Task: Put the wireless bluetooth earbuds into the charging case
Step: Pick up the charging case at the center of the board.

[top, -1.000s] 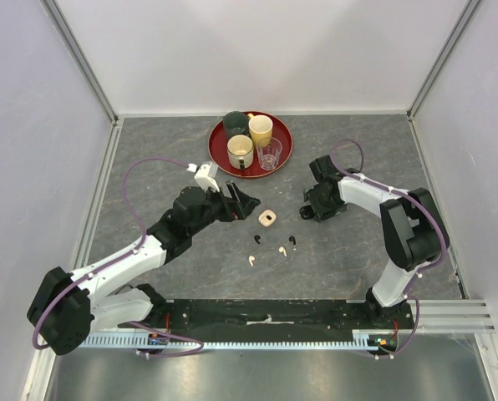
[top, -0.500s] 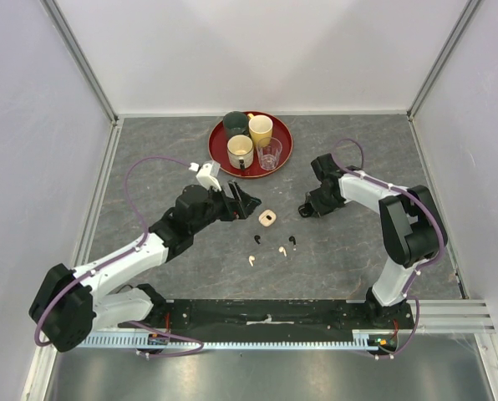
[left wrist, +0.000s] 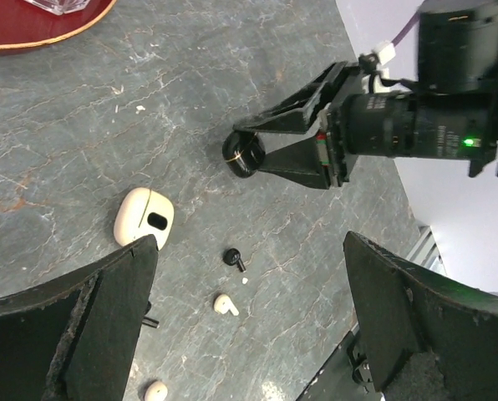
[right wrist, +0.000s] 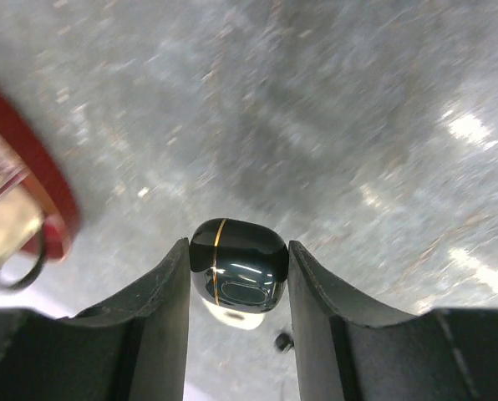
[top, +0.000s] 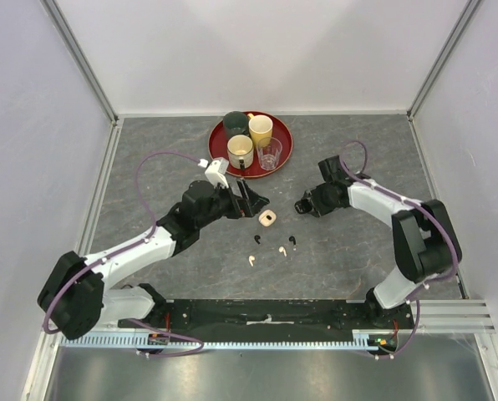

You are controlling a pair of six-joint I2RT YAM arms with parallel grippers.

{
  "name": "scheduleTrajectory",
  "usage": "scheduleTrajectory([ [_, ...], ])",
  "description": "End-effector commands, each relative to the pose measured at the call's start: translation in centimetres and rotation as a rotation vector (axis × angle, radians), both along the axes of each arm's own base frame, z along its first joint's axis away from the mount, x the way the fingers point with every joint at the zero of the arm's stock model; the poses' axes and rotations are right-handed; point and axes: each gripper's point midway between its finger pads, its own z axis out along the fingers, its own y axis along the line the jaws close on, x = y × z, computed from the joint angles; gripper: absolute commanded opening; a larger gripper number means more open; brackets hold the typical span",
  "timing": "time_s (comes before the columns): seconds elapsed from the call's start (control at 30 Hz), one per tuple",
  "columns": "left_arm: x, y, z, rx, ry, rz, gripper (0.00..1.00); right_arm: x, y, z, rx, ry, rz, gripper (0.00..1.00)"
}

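Robot lab cell: plain white walls, aluminium framing, grey tabletop.

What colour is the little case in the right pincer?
The case is shiny black with a thin gold line; clearest in the right wrist view.

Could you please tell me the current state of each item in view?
left gripper: open, empty.
right gripper: shut on the black case.
black case: lid closed, gripped.
white case: on the table, apparently closed.
four earbuds: loose on the table, none inserted.
cups on the red tray: upright.
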Motion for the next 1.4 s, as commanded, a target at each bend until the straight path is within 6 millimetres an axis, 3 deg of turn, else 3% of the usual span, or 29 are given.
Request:
scheduleTrajectory([
  [0.0,0.8,-2.0,2.8,-0.080,-0.089,-0.059,1.00,2.2,2.6,6.4,0.190,-0.210,0.018,0.00],
  [0.27,1.5,-4.5,3.7,-0.167,-0.107,-0.112,0.96,2.0,5.4,12.8,0.374,-0.382,0.088,0.00],
  [0.47,2.3,-7.1,4.5,-0.164,-0.153,-0.114,0.89,0.8,7.1,14.9,0.461,-0.414,0.115,0.00],
  [0.63,3.1,-8.4,4.3,-0.164,-0.151,-0.107,0.84,0.4,7.9,15.8,0.495,-0.419,0.139,0.00],
  [0.83,3.3,-8.6,3.7,-0.165,-0.144,-0.095,0.75,0.2,7.9,16.4,0.505,-0.429,0.142,0.00],
  [1.03,3.7,-8.4,3.1,-0.147,-0.144,-0.067,0.75,-0.1,7.9,16.5,0.512,-0.425,0.146,0.00],
  [1.23,4.3,-8.1,3.8,-0.105,-0.196,-0.055,0.74,-0.2,7.7,16.3,0.504,-0.418,0.145,0.00],
  [1.37,4.5,-8.5,4.2,-0.094,-0.225,-0.075,0.64,-0.4,7.8,16.4,0.505,-0.416,0.148,0.00],
])
